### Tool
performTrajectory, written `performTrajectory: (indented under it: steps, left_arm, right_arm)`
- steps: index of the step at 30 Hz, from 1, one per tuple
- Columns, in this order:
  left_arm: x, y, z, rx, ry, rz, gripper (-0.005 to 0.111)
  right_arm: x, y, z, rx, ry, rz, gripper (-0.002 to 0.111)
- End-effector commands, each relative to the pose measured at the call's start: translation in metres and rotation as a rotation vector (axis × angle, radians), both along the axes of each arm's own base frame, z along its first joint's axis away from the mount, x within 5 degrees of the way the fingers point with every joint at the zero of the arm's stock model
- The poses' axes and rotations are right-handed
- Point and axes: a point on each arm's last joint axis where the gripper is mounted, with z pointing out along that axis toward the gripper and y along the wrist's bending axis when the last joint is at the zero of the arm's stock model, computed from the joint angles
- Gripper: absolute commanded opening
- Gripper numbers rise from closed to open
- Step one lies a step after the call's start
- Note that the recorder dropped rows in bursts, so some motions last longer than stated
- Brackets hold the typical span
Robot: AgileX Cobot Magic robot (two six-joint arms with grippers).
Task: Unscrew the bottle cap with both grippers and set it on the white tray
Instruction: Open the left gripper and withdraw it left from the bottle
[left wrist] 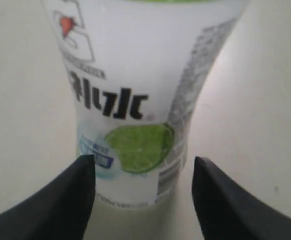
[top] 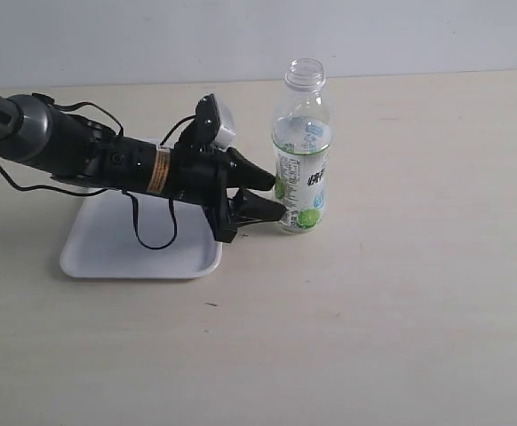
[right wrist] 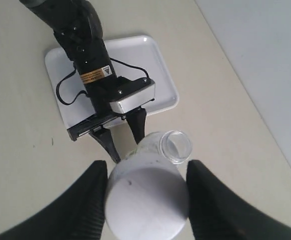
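The clear bottle point(top: 301, 151) with the green-and-white lime label stands upright on the table, its threaded neck point(right wrist: 178, 146) open and capless. My left gripper point(top: 278, 197) is open low at the bottle's side, with its two black fingers point(left wrist: 70, 200) flanking the bottle's base point(left wrist: 130, 100); a gap shows on one side. In the right wrist view my right gripper point(right wrist: 146, 167) is shut on the white bottle cap point(right wrist: 146, 202), held above the bottle. The white tray point(top: 107, 253) lies under the left arm, left of the bottle. The right gripper is out of the exterior view.
The left arm's black body and cables point(top: 107, 160) stretch across the tray point(right wrist: 155, 60). Beige table point(top: 401, 311) surrounds the bottle, and a pale wall point(top: 241, 35) runs along the far edge.
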Motion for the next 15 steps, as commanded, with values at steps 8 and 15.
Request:
performTrajectory:
  steps: [8, 15]
  left_arm:
    - [0.029, 0.068, 0.020, -0.029, 0.212, 0.222, 0.020]
    - [0.046, 0.111, 0.036, -0.112, 0.335, 0.409, 0.000]
  right_arm:
    - [-0.004, 0.019, 0.004, 0.250, 0.128, 0.020, 0.000]
    - [0.013, 0.053, -0.029, 0.178, 0.243, 0.058, 0.000]
